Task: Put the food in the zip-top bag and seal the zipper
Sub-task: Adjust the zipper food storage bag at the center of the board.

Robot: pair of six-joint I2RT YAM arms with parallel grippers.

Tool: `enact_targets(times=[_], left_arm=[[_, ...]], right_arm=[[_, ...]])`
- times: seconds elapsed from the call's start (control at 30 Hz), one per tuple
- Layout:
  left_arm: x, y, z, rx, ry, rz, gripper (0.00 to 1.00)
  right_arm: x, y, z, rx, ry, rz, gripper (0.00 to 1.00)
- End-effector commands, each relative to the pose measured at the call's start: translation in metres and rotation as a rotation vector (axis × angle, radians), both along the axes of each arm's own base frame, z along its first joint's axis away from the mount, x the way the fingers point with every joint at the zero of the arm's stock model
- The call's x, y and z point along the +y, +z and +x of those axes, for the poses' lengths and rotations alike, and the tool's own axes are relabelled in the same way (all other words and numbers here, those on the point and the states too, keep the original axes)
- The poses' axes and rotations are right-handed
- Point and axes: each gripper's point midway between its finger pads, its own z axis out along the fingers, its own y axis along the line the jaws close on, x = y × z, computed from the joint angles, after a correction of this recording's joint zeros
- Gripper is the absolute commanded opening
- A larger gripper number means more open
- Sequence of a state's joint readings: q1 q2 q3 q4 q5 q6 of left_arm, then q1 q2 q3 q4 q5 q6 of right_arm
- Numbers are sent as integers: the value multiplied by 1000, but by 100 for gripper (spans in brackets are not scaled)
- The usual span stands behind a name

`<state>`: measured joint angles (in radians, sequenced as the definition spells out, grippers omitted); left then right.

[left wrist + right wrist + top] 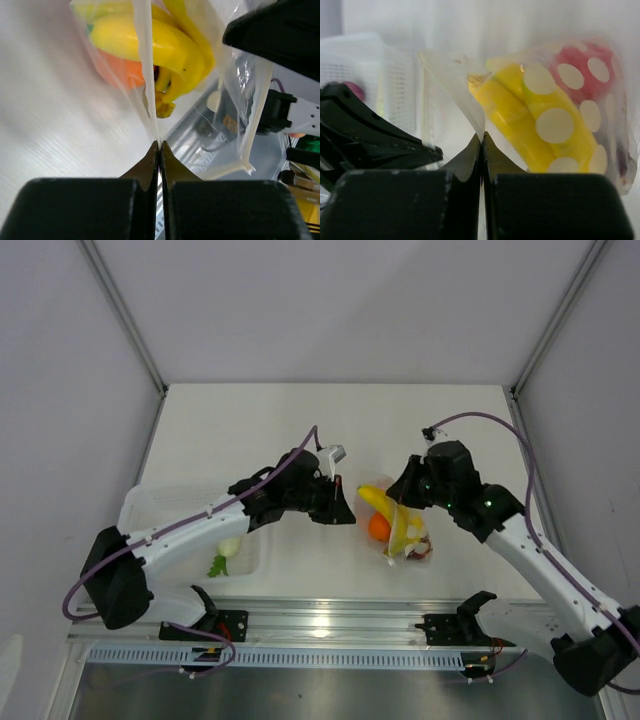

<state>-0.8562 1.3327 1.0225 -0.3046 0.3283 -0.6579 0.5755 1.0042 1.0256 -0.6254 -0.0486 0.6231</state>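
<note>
The clear zip-top bag (398, 530) is held up just above the table between my two grippers. Inside it are a yellow banana (378, 500), an orange one (378, 528) and a red piece (420, 548). My left gripper (346, 510) is shut on the bag's left mouth edge (150, 90), with the banana (150, 42) and the orange one (120, 70) just beyond its tips. My right gripper (402, 492) is shut on the opposite edge (470, 105), beside the banana (515, 115) and the red piece (590, 70). The white radish (228, 550) lies in the tray.
A shallow translucent white tray (160, 510) stands at the front left under my left arm; in the right wrist view (385, 75) a dark red round shape (355, 90) shows through its wall. A metal rail (330, 625) runs along the near edge.
</note>
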Motion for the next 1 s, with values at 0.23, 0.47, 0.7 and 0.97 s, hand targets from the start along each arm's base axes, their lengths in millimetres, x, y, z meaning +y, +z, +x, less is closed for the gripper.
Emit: enact_targets(times=[0.23, 0.47, 0.7, 0.97], left_arm=[[4, 114, 1, -148, -6, -246, 1], [7, 60, 6, -49, 22, -153, 1], [8, 35, 15, -30, 35, -104, 1], [18, 110, 0, -147, 25, -238, 1]], right_arm=[[5, 77, -7, -147, 49, 56, 0], [12, 39, -8, -89, 37, 75, 0], [24, 4, 8, -24, 37, 38, 0], [13, 58, -7, -101, 17, 83, 0]])
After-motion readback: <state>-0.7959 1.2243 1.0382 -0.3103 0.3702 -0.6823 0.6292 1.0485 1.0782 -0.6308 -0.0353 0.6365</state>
